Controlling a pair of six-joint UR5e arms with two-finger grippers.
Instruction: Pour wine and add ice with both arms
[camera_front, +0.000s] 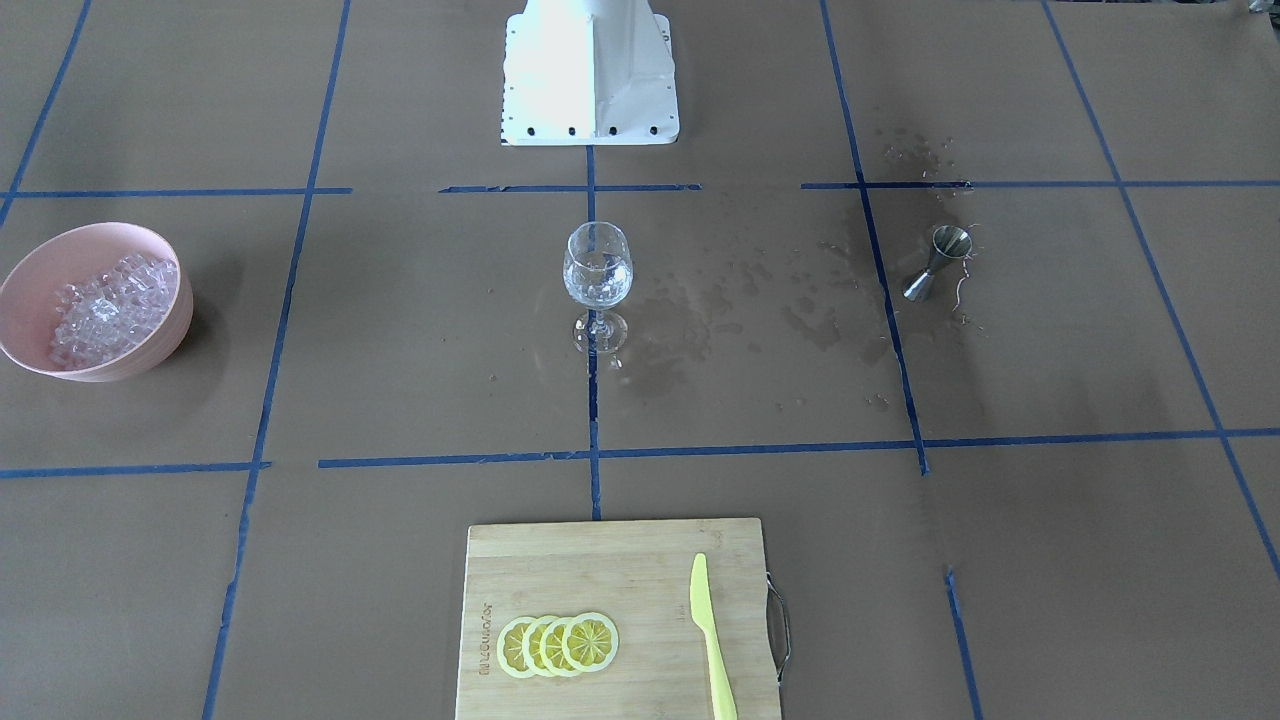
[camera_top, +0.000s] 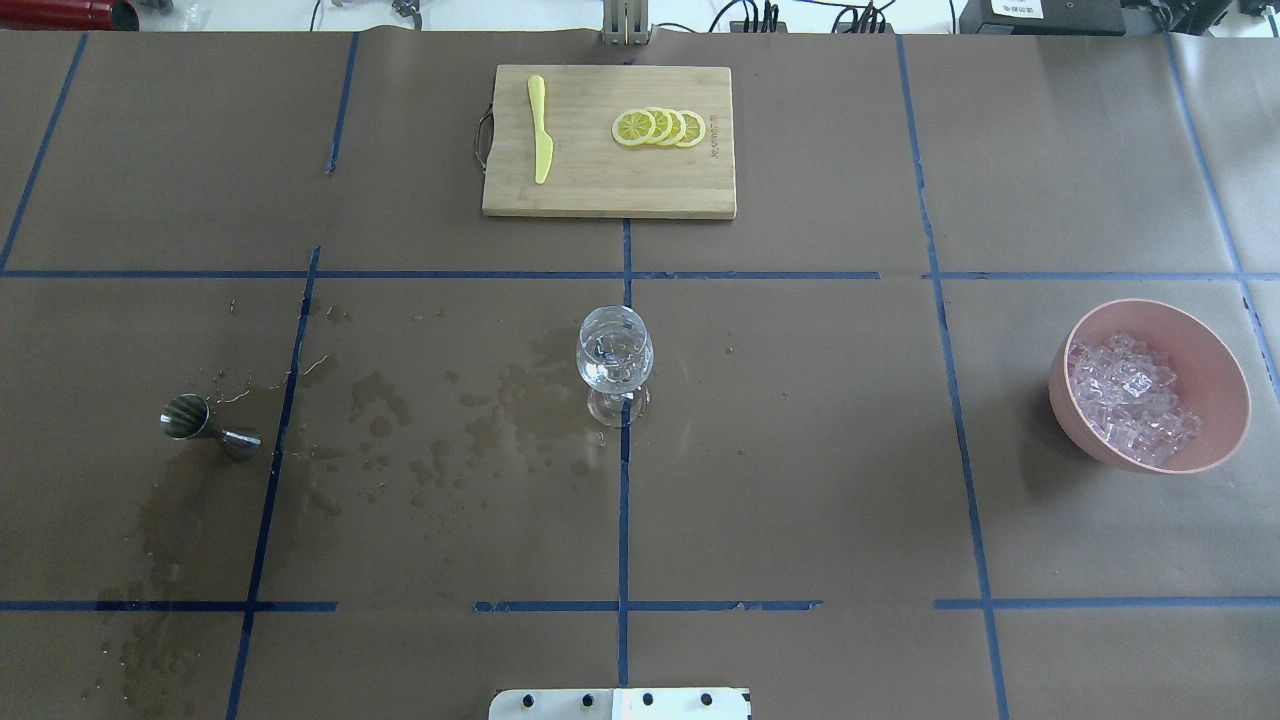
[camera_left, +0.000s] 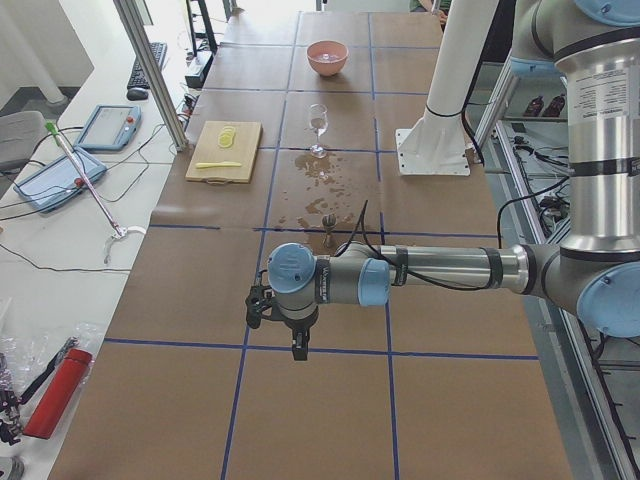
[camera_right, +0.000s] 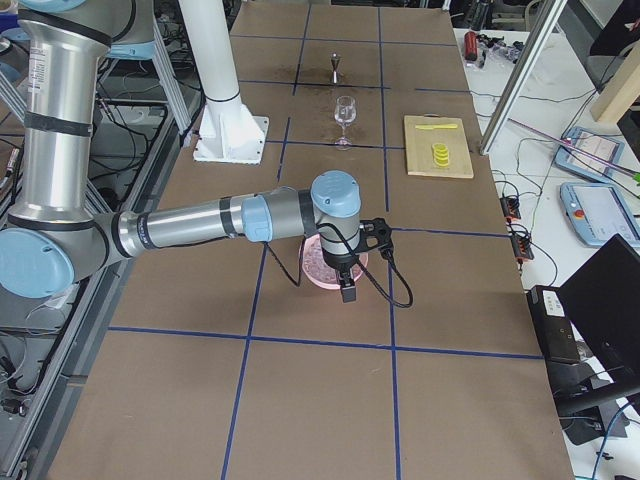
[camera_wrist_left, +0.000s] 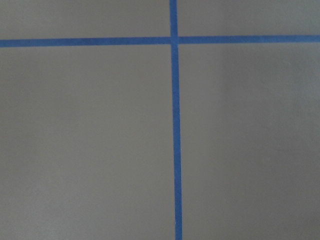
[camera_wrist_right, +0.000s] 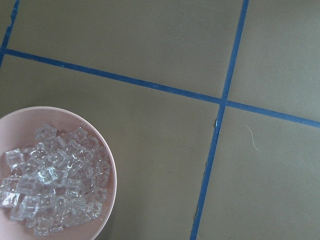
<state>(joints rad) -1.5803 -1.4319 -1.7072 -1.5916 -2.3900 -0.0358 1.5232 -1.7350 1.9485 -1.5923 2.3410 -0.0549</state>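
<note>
Brown paper table (camera_top: 800, 450), blue tape grid (camera_top: 622, 520), dark wet blotches (camera_top: 520, 400), pink bowl (camera_top: 1218, 365), clear glittering ice (camera_top: 1130, 400), colourless wine (camera_top: 613, 374) in clear glass (camera_top: 618, 406), silver jigger (camera_top: 208, 427), pale wood board (camera_top: 600, 185), 4 yellow lemon slices (camera_top: 660, 127), lime-yellow knife (camera_top: 541, 140), white base (camera_front: 590, 70), grey-silver arms (camera_left: 450, 268), pale blue caps (camera_left: 290, 268).

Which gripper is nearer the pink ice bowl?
Right. The right gripper hangs by the pink bowl; the left gripper is far off, past the jigger.

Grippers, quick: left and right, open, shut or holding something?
Left gripper: holding nothing; open or shut cannot be told, it shows only in a side view.
Right gripper: holding nothing; open or shut cannot be told, same reason.
</note>
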